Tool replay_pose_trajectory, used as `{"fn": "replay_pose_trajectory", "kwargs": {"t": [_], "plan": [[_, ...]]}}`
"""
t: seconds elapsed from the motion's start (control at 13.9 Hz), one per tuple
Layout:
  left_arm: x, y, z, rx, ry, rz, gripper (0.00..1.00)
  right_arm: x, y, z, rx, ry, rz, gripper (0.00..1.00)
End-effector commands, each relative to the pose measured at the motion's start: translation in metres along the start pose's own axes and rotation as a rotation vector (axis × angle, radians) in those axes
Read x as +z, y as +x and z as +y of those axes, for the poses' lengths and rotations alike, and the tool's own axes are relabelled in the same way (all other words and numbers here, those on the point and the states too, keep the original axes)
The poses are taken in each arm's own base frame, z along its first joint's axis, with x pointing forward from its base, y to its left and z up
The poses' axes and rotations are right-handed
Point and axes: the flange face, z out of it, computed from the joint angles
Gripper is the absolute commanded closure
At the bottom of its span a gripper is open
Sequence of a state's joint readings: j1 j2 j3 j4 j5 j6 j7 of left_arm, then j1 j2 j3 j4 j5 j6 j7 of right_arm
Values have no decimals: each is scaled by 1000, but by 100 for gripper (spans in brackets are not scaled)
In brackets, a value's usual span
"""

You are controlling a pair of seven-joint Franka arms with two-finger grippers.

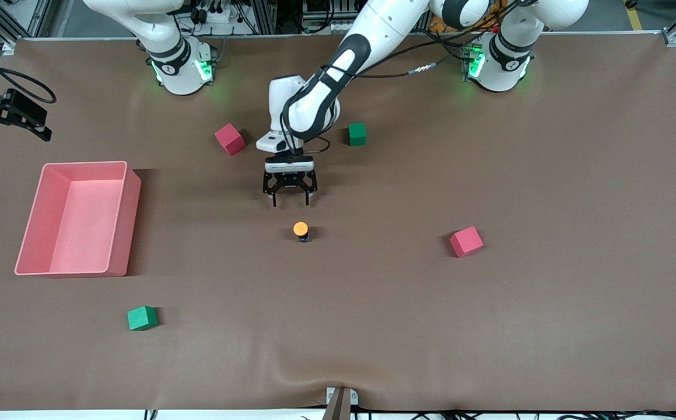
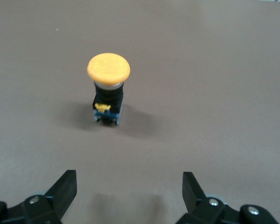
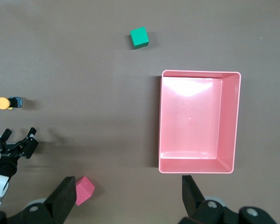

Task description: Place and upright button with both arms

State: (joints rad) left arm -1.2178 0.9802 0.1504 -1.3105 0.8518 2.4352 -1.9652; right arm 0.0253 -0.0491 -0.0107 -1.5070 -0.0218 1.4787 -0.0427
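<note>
While upright, button apart from spread left hand.

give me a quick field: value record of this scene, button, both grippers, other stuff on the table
button: button stands upright on the brown table, orange cap up, held by nothing
left gripper: left gripper open, close to the button, not touching it
right gripper: right gripper open, empty, up above the pink bin; this arm waits
cubes: two red cubes, two green cubes, all lying apart from the button
bin contents: nothing visible
</note>
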Motion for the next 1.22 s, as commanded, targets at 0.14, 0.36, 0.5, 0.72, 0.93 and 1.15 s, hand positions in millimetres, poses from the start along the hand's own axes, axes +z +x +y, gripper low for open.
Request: {"fn": "replay_pose_trajectory", "kwargs": {"t": [0.14,0.36,0.5,0.72,0.93,1.15], "plan": [[-72,45,12,7,127,-188,0,-4,2,2,-6,-8,5,0],[-115,97,11,11,156,-275,0,-4,2,2,-6,-8,5,0],[-139,165,-3,-3,157,-351,0,-3,2,1,-8,-8,3,0],[-174,262,-43,2,155,-472,0,-4,1,1,-8,-8,3,0],[-197,338,-92,-6,169,-539,0,-4,1,1,-8,-8,3,0],[-212,397,-148,57,191,-594,0,-3,2,1,-9,-8,3,0]]}}
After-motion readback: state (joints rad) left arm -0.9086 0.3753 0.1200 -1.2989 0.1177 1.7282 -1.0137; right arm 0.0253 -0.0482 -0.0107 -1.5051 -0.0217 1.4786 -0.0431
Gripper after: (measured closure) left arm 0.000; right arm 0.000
